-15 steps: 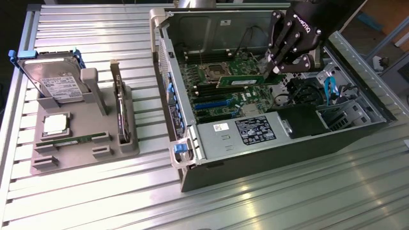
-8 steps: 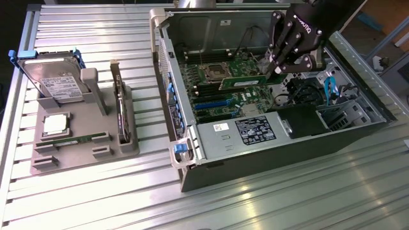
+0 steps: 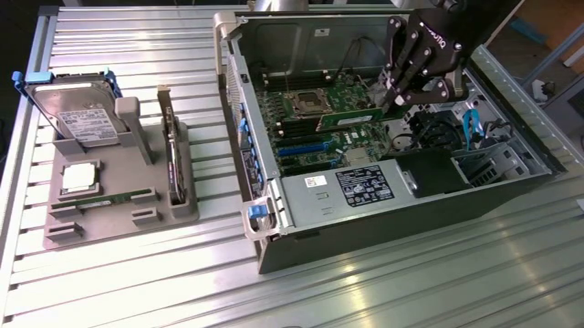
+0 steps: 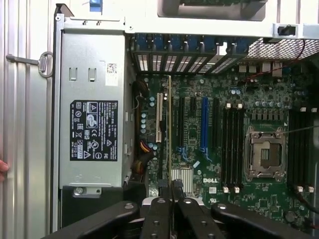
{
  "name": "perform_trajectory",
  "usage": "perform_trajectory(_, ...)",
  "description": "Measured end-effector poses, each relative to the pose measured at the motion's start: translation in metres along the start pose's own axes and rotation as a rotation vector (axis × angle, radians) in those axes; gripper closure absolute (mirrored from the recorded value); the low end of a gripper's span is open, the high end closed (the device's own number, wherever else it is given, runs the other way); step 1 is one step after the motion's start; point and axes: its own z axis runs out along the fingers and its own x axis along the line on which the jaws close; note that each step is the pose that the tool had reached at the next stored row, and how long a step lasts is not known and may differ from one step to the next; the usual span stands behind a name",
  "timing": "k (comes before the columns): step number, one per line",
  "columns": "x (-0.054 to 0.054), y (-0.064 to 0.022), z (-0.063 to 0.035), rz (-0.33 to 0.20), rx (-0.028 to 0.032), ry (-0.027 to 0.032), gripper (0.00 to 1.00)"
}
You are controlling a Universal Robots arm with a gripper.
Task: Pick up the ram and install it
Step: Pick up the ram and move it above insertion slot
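Note:
The ram [image 3: 351, 120], a narrow green board, hangs inside the open computer case [image 3: 273, 198], just above the motherboard [image 3: 315, 147]. My gripper [image 3: 395, 102] is shut on the end of it nearer the exterior view's right. In the wrist view the ram [image 4: 170, 129] shows edge-on as a thin line running out from between my black fingers [image 4: 158, 214]. It lies over the expansion-slot area, beside a white slot [image 4: 159, 119] and a blue slot [image 4: 204, 129]. The black memory slots [image 4: 232, 149] sit further over, next to the processor socket [image 4: 264, 152].
A grey fixture [image 3: 119, 225] at the exterior view's left holds a hard drive [image 3: 82, 123], a square silver processor [image 3: 81, 176], another green stick [image 3: 96, 200] and an upright card [image 3: 169, 154]. The power supply [image 3: 351, 188] and drive cage [image 3: 483, 164] crowd the case. A fingertip [image 4: 2, 169] shows at the frame edge.

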Motion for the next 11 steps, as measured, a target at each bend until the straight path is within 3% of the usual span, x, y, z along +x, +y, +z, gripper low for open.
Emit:
perform_trajectory(3, 0.0, 0.0002, 0.0, -0.01, 0.0052, 0.0005, 0.88)
perform_trajectory(11, -0.0016, 0.0003, 0.0004, -0.011, 0.0055, 0.0007, 0.88)
